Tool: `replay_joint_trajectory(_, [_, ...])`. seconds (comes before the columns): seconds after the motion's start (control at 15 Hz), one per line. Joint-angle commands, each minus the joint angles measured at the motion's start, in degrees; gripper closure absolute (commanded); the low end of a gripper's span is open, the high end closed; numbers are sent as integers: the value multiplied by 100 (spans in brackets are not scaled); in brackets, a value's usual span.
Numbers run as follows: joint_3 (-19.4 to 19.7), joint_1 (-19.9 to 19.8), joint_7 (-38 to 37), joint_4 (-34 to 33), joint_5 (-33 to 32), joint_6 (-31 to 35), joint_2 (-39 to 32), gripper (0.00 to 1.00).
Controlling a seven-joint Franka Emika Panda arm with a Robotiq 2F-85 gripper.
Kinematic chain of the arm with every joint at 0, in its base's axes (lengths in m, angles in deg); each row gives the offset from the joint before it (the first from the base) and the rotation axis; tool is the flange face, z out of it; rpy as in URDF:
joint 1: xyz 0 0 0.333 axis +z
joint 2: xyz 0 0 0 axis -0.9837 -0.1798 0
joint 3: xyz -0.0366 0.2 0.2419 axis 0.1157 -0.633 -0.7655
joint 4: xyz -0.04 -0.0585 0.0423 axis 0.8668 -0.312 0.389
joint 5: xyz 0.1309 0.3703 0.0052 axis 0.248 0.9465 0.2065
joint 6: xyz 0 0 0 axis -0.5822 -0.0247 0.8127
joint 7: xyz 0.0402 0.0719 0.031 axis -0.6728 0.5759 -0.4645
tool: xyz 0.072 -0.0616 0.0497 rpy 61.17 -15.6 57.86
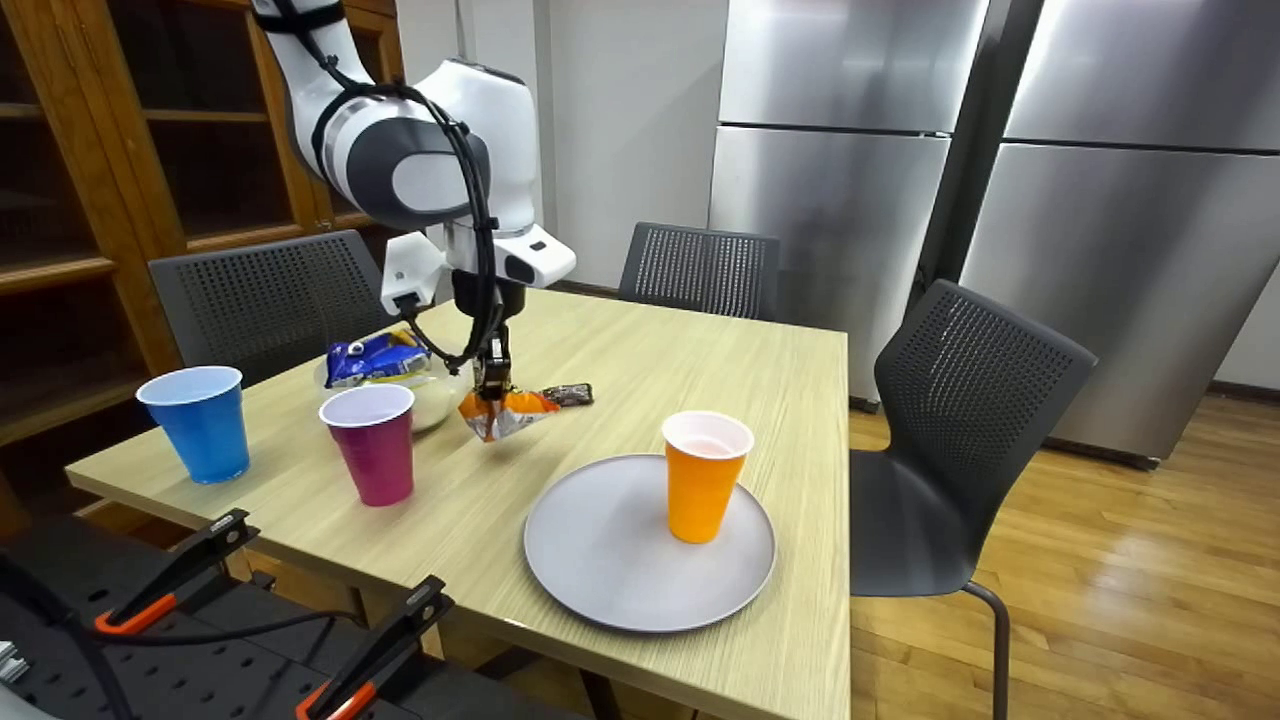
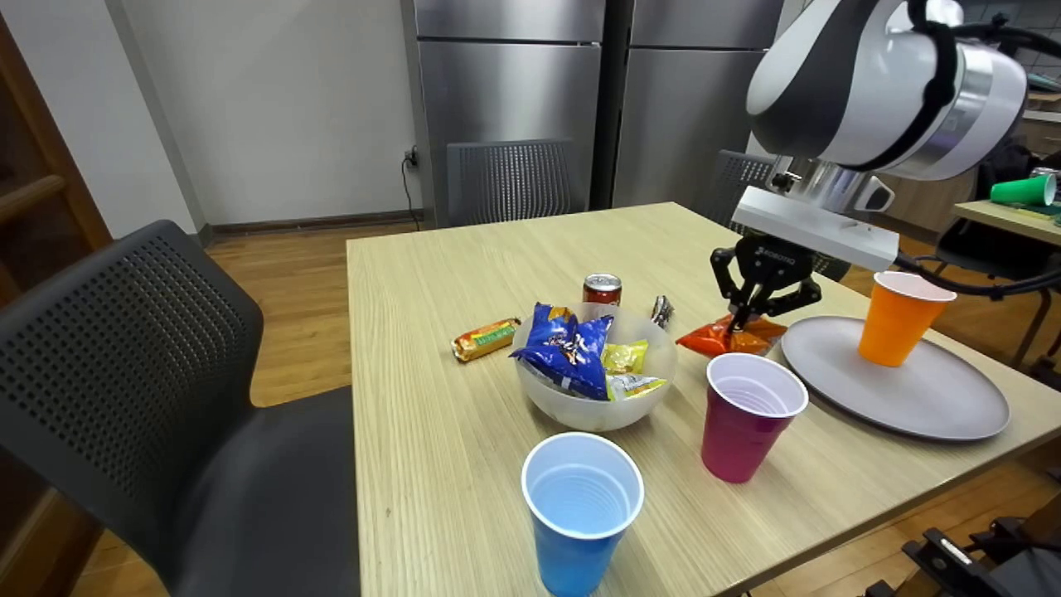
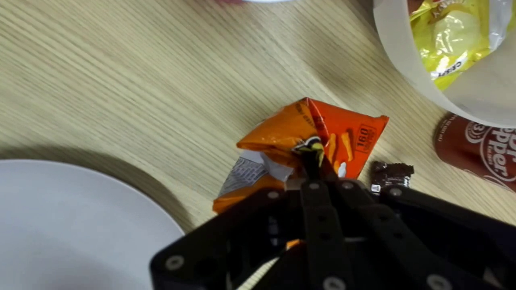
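My gripper [image 2: 740, 319] points down over the table and is shut on a crumpled orange snack bag [image 2: 704, 339]. In the wrist view the fingertips pinch the middle of the bag [image 3: 282, 125], which folds up on both sides of them. The bag [image 1: 525, 408] hangs tilted in an exterior view; whether its lower edge touches the tabletop I cannot tell. A small dark-wrapped candy [image 3: 391, 175] lies beside it. On the bag's other side is a round grey plate [image 3: 80, 225], with an orange cup [image 1: 703, 490] standing upright on it.
A translucent bowl [image 2: 580, 417] holds blue and yellow snack bags. Near it are a red soda can [image 2: 602, 289], an orange-and-green wrapped roll [image 2: 487, 339], a maroon cup [image 1: 375, 460] and a blue cup [image 1: 205, 430]. Dark chairs [image 1: 960, 420] surround the table.
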Motion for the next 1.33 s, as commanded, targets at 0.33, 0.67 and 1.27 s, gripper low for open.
replay_joint_trajectory(0.33, [42, 338, -497, 127, -517, 245, 654, 100])
replay_joint_trajectory(0.67, [100, 627, -847, 117, -1025, 353, 758, 100])
replay_joint_trajectory(1.27, [310, 1282, -1489, -6, -2039, 350, 688, 100])
